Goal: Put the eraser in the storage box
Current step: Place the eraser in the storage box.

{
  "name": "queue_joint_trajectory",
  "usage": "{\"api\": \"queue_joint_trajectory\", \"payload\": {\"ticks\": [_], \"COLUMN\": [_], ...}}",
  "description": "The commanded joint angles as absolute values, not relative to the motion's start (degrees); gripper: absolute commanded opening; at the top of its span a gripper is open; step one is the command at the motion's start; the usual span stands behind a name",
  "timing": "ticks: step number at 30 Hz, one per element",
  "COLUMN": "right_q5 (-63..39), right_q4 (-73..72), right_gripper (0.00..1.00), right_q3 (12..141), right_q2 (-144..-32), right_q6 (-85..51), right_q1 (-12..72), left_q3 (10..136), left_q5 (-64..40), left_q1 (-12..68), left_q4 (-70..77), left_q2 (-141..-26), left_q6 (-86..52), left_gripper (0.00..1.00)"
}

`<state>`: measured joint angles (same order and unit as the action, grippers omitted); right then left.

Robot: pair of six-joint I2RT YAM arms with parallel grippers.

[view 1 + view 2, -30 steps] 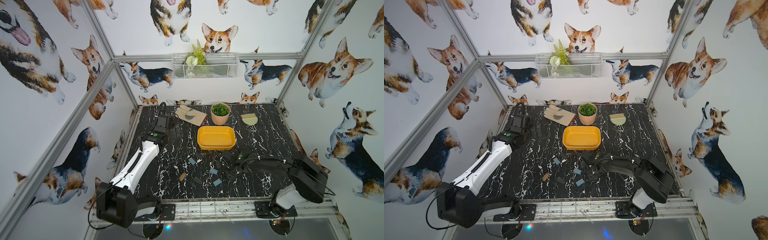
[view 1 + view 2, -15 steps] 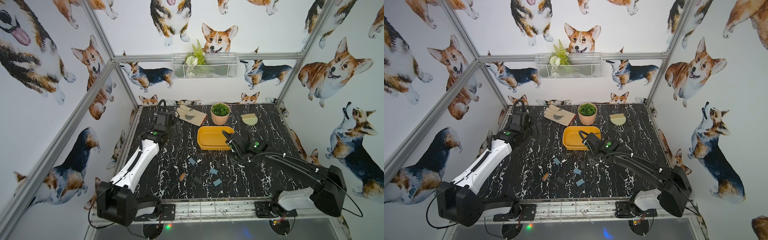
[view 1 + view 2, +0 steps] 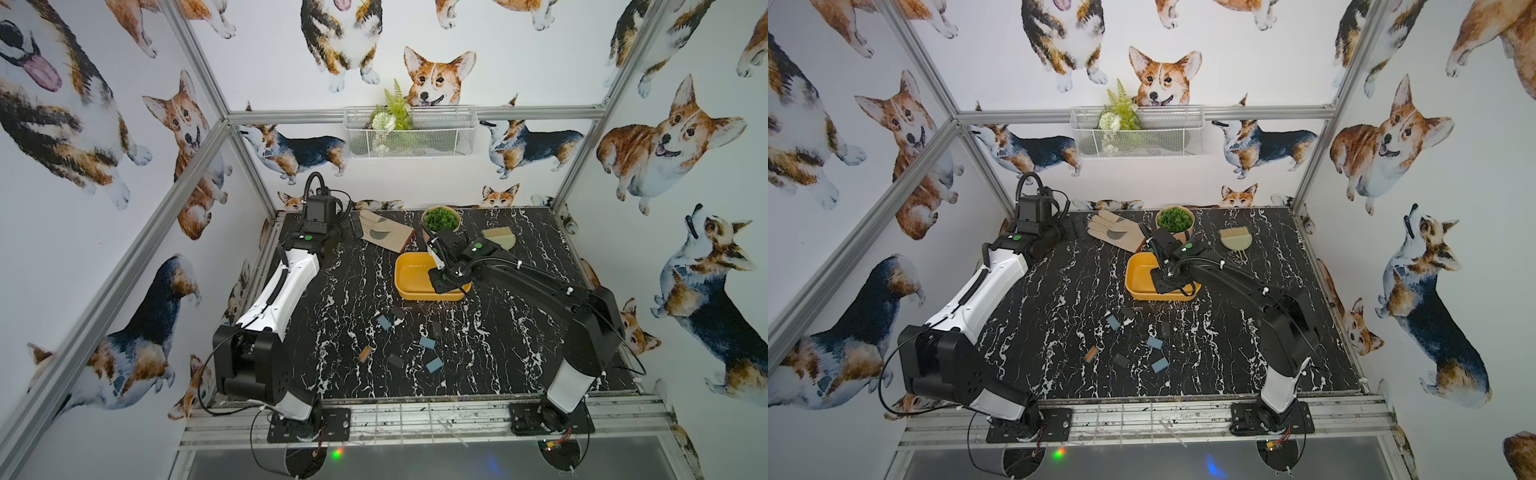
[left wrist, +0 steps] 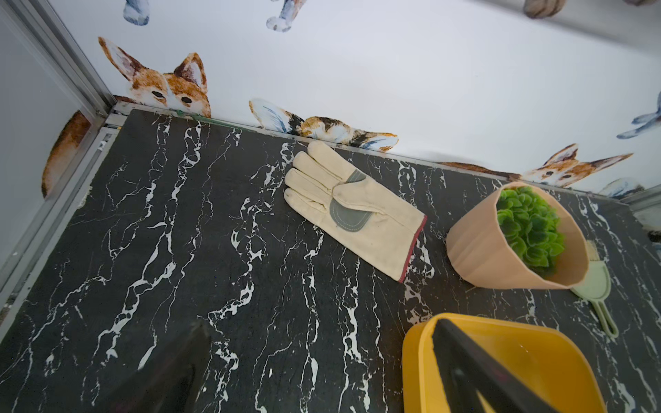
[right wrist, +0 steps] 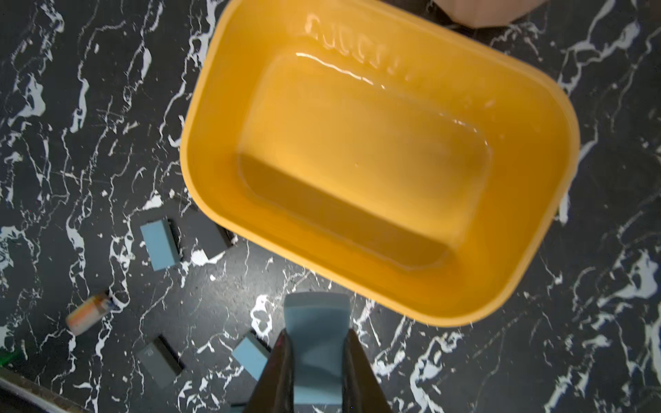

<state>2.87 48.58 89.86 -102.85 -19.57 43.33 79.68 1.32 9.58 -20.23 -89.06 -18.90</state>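
Observation:
The mustard-yellow storage box [image 3: 405, 276] [image 3: 1136, 280] sits at the table's middle back; its inside [image 5: 375, 143] holds nothing. My right gripper [image 3: 442, 282] [image 3: 1165, 284] hangs over the box's near right part. It is shut [image 5: 318, 338] on a blue eraser [image 5: 316, 321], which shows just outside the box's near rim in the right wrist view; the arm hides it in both top views. My left gripper [image 3: 352, 225] [image 4: 322, 361] stands open and empty at the back left, well away from the box rim [image 4: 415, 357].
Several loose blue erasers [image 3: 384, 322] and dark ones [image 3: 395, 359] lie with an orange piece [image 3: 364, 353] on the table in front of the box. A work glove [image 3: 384, 235], a plant pot [image 3: 441, 219] and a small brush and dustpan [image 3: 498, 239] line the back. A wire basket [image 3: 409, 133] hangs on the wall.
My right arm has swung from the loose erasers at the front up and back to the storage box, jaws staying shut. The left arm has moved too, rising a little.

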Motion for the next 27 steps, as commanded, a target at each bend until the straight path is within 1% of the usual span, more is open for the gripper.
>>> {"api": "queue_joint_trajectory", "payload": {"ticks": [1,9,18,21,27], "right_q5": [0.6,-2.3,-3.5,-3.9,-5.3], "right_q4": [48.3,50.6,50.7,50.9,50.2], "right_gripper": [0.21,0.21,0.21,0.21,0.21], "right_q3": [94.5,107.0,114.3,114.8,111.7], "right_q2": [-107.2,-119.7,-127.5,-128.7,-129.2], "right_q6": [-17.9,-18.7,-19.7,-19.7,-19.7], "right_q1": [42.4,42.1,42.0,42.0,42.0], "left_q3": [80.7,83.2,83.8,83.5,82.4], "left_q5": [-6.6,-6.8,-7.3,-7.4,-7.3], "left_q1": [7.8,6.9,6.3,6.2,6.0], "left_q4": [-16.5,-17.0,-17.7,-17.9,-17.6], "left_q2": [-90.1,-93.4,-94.6,-94.5,-94.0], "left_q6": [-20.8,-20.5,-20.2,-20.2,-20.2], "left_gripper": [1.0,1.0,1.0,1.0,1.0]}}
